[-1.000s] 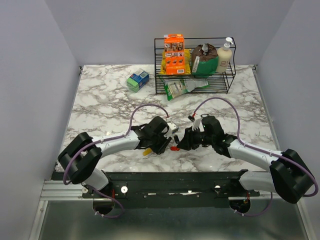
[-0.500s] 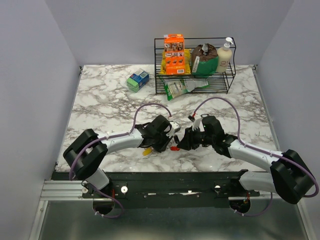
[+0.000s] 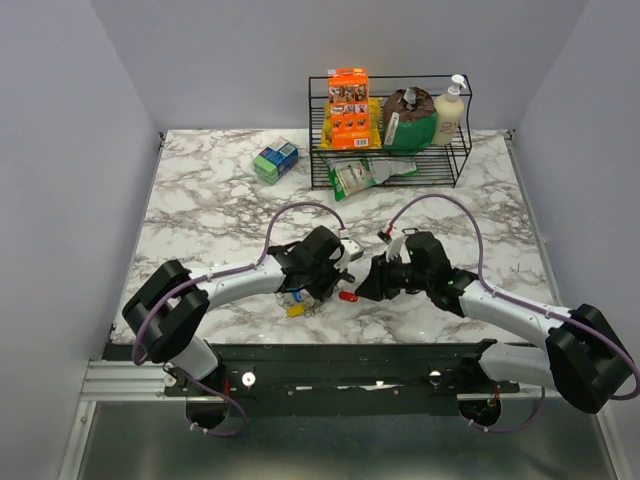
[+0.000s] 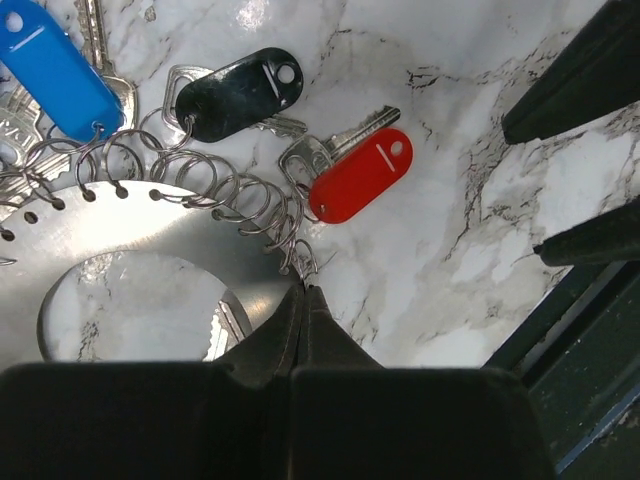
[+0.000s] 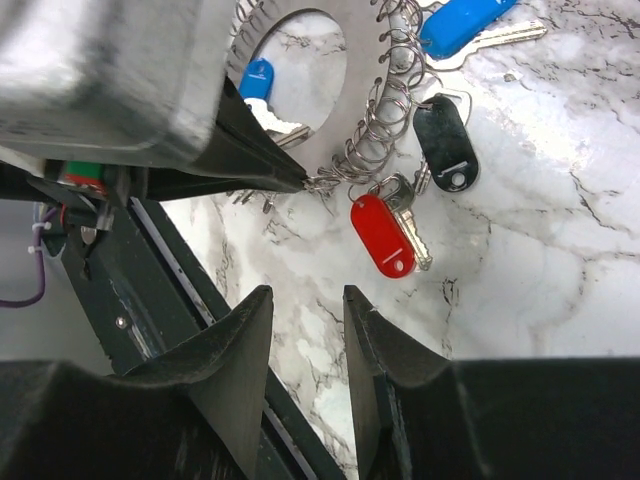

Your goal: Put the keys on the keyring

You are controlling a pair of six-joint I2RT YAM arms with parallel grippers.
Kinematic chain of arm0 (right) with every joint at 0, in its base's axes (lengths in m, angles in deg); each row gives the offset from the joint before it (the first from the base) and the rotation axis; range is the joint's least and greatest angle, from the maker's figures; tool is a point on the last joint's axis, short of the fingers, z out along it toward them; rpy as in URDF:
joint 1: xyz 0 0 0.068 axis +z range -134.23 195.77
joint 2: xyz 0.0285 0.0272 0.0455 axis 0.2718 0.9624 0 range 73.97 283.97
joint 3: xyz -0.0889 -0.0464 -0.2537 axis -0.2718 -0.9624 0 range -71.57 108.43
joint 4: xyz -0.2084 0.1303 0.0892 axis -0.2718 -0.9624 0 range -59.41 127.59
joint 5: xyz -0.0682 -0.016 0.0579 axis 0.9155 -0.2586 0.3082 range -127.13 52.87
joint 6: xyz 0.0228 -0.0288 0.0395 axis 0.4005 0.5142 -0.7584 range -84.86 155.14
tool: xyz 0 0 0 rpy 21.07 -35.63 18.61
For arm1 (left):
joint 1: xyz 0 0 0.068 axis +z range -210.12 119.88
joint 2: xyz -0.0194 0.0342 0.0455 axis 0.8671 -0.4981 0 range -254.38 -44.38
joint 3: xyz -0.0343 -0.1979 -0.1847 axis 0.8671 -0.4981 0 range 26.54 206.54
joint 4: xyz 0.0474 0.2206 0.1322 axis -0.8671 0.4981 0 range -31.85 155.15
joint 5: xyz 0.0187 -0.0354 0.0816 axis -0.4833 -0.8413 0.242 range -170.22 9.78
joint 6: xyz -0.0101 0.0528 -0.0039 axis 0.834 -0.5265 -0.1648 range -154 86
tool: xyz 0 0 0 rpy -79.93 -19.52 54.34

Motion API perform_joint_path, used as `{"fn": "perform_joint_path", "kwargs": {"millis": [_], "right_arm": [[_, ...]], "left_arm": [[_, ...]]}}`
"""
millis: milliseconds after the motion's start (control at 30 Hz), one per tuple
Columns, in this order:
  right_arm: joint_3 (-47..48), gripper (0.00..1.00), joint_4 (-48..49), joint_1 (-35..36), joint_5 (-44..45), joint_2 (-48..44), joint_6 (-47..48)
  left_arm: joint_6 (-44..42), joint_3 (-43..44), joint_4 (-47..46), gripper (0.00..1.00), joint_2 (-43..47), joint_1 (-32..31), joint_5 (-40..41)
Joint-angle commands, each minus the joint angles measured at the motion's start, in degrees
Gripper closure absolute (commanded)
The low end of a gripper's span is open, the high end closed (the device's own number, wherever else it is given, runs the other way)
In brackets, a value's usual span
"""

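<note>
Left end effector (image 4: 303,292) pinched shut on keyring (image 4: 120,220).

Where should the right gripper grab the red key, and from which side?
Probably from above, the right gripper closing across the plastic head of the red key near its free, holed end. It lies flat on the marble, and its other end is crowded by the keyring coils.

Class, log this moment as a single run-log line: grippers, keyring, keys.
left gripper: shut on keyring | right gripper: open, empty, near red key | black key, blue key: at keyring coil
</note>
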Motion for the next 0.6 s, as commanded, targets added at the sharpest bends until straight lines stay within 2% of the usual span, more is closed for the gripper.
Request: {"fn": "perform_joint_path", "kwargs": {"millis": [0, 167, 200, 267, 300, 400, 500, 567], "right_arm": [[0.5, 0.57, -1.3, -0.3, 0.3, -2.2, 1.3], [0.1, 0.55, -1.2, -0.3, -1.7, -5.8, 2.5], [-0.2, 0.47, -1.0, -0.3, -1.9, -6.8, 2.6], [-0.9, 0.40, -0.2, -0.2, -3.2, -10.3, 2.6], [-1.5, 0.31, 0.2, -0.3, -3.6, -11.6, 2.5], [-2.5, 0.16, 1.5, -0.3, -4.7, -16.9, 2.3], [-2.7, 0.07, 2.2, -0.3, -6.2, -21.1, 2.9], [-2.7, 0.06, 2.7, -0.2, -8.0, -22.5, 3.7]], "left_arm": [[0.2, 0.4, 1.5, 1.00, 5.6, -0.3, -0.4], [0.6, -0.1, 1.8, 1.00, 10.5, -0.3, -2.3], [0.6, -0.1, 1.8, 1.00, 11.3, -0.3, -2.6], [0.9, -0.5, 1.8, 1.00, 13.4, -0.3, -3.5], [0.8, -0.6, 1.8, 1.00, 14.1, -0.3, -3.6], [1.0, -0.8, 1.8, 1.00, 17.0, -0.3, -5.2], [1.1, -0.6, 1.6, 1.00, 19.7, -0.3, -7.2], [1.2, -1.0, 0.8, 1.00, 21.5, -0.3, -8.4]]}}
